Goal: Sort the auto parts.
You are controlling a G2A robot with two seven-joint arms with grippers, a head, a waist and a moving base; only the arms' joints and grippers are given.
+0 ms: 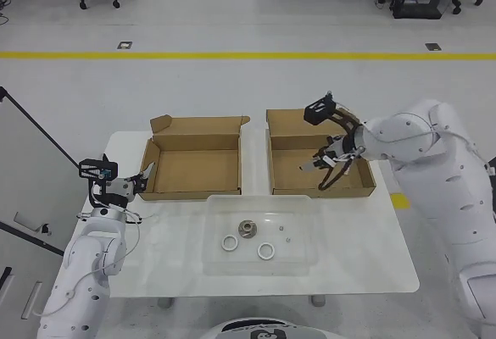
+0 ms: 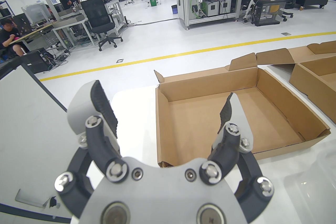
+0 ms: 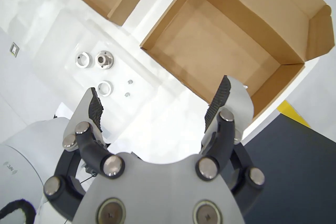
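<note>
Right gripper (image 1: 315, 169) is hanging above the right box (image 1: 362, 182), its jaws standing wide apart and holding nothing. Left gripper (image 1: 142, 180) is sitting just beside the outer wall of the left box (image 1: 193, 169), likewise spread and empty.

The parts are lying in the clear tray (image 1: 303, 258) in front of both boxes. They are a flanged hub (image 1: 248, 227), a first ring (image 1: 229, 244), a second ring (image 1: 266, 251) and some small fasteners (image 1: 281, 226).

Judgement: the step in hand appears to be a fetch from the tray.
- The descent should be vertical and centred on one part, with the jaws spanning its outer edge.
- The hub and first ring are lying close together, so the second ring, standing apart, is offering the cleaner grip.

Clearances:
- The tray rim and the near wall of the right box are running just beside each other, so the gripper needs to rise over both.
- The raised flaps at the back are calling for height.
- The table (image 1: 358, 246) is offering open room on the right arm's side.
</note>
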